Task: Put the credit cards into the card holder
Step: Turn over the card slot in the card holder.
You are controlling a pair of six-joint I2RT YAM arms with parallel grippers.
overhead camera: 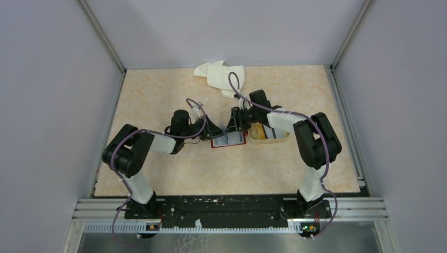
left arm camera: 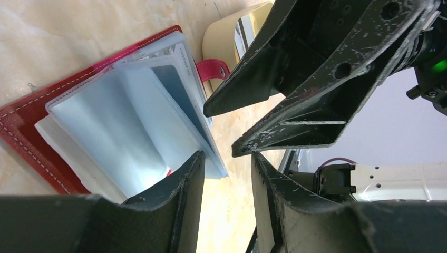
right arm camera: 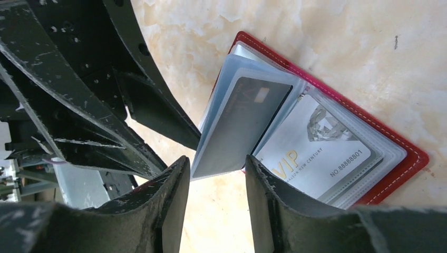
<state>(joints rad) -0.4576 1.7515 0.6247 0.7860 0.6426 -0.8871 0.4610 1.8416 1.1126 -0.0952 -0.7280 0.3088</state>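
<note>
The dark red card holder [overhead camera: 228, 139] lies open on the table between my two grippers. In the right wrist view its red edge [right arm camera: 406, 158] frames clear sleeves. One raised sleeve holds a dark card [right arm camera: 237, 126], and a flat sleeve holds a silver VIP card [right arm camera: 316, 147]. In the left wrist view the sleeves [left arm camera: 132, 121] fan up, and the snap tab [left arm camera: 211, 68] points toward the tray. My left gripper [left arm camera: 226, 158] is open and empty at the sleeves' edge. My right gripper [right arm camera: 216, 163] is open and empty just below the raised sleeve. Both grippers nearly touch above the holder.
A beige tray [overhead camera: 277, 138] sits right of the holder, under my right arm; it also shows in the left wrist view [left arm camera: 221, 31]. A white cloth [overhead camera: 219, 75] lies at the back centre. Grey walls enclose the table on three sides.
</note>
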